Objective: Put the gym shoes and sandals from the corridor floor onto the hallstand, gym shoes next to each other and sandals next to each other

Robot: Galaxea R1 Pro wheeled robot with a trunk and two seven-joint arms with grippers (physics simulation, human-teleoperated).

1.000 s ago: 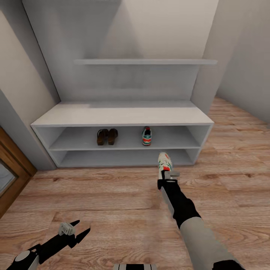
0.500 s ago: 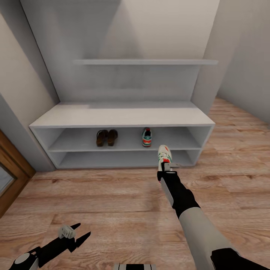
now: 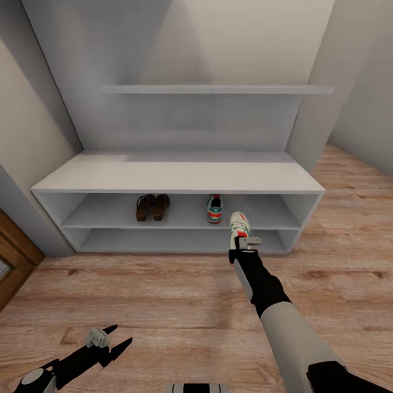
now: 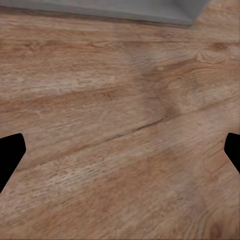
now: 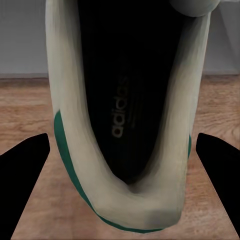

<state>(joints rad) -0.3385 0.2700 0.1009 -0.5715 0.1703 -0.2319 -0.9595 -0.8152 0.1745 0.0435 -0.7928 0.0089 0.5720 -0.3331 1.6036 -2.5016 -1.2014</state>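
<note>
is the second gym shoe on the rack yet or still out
Still out. The second gym shoe is held in the right hand, in front of the hallstand, while its mate sits on the upper shelf.

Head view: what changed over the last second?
The view has closed in on the hallstand. The right pincer carried its gym shoe up from before the lower shelf toward the upper one. Unchanged: sandals and other gym shoe on that shelf, left pincer open, low.
</note>
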